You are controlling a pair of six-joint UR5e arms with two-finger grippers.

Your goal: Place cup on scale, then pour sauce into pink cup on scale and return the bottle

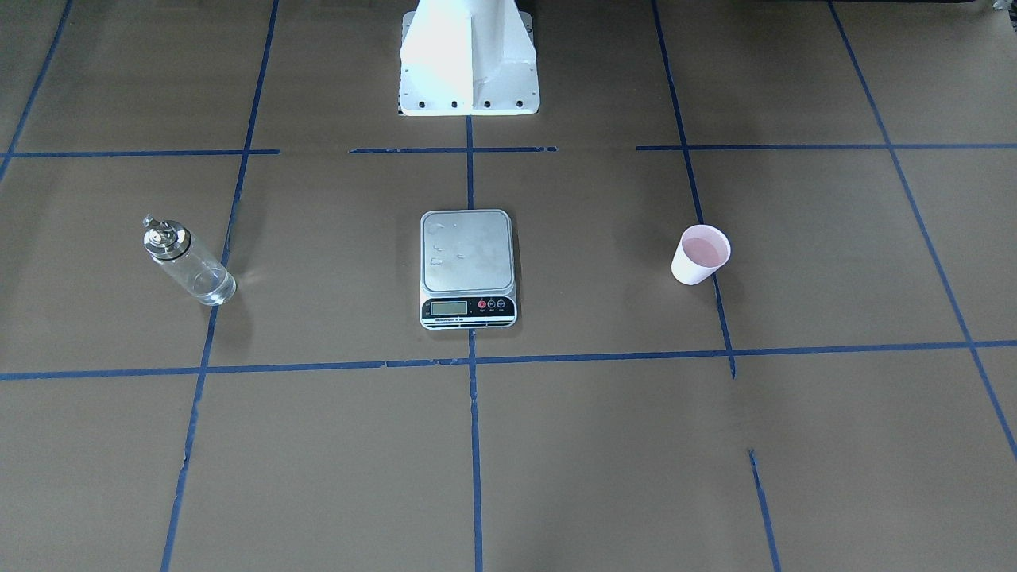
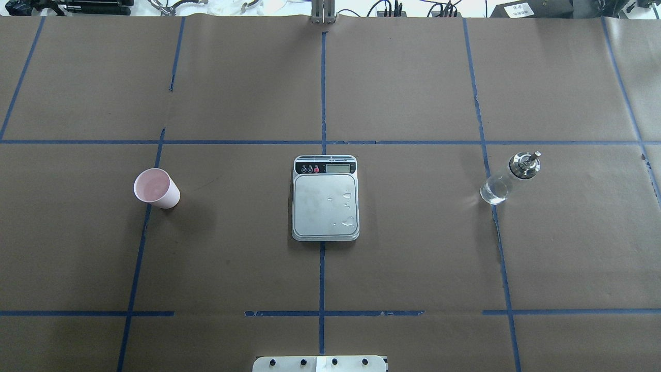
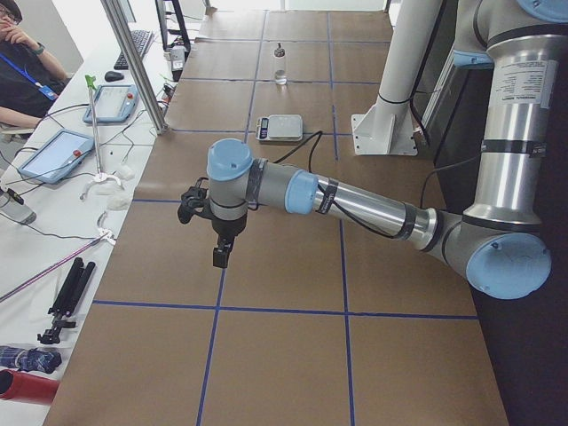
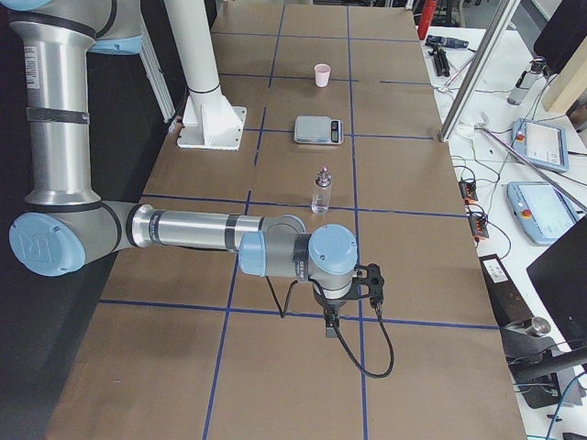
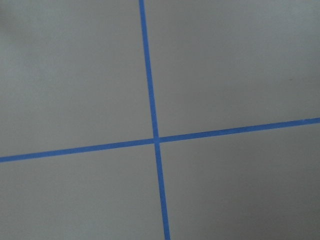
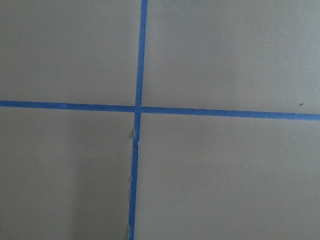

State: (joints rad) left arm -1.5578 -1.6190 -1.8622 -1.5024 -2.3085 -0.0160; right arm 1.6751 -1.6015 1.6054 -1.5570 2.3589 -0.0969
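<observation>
The pink cup (image 1: pixel 700 254) (image 2: pixel 156 188) stands upright on the brown table, well to the robot's left of the scale (image 1: pixel 467 253) (image 2: pixel 325 206). Nothing but a few droplets lies on the scale's steel platform. The clear bottle (image 1: pixel 187 262) (image 2: pixel 508 178) with its metal cap stands upright on the robot's right. My left gripper (image 3: pixel 222 257) hangs over bare table beyond the cup, and my right gripper (image 4: pixel 330 325) hangs beyond the bottle (image 4: pixel 321 191). Both show only in the side views, so I cannot tell whether they are open or shut. Both wrist views show only tape lines.
The white robot pedestal (image 1: pixel 469 56) stands behind the scale. Blue tape lines grid the brown table. A metal post (image 3: pixel 133 62) and a side bench with tablets and cables run along the far edge, where a person (image 3: pixel 22 53) sits.
</observation>
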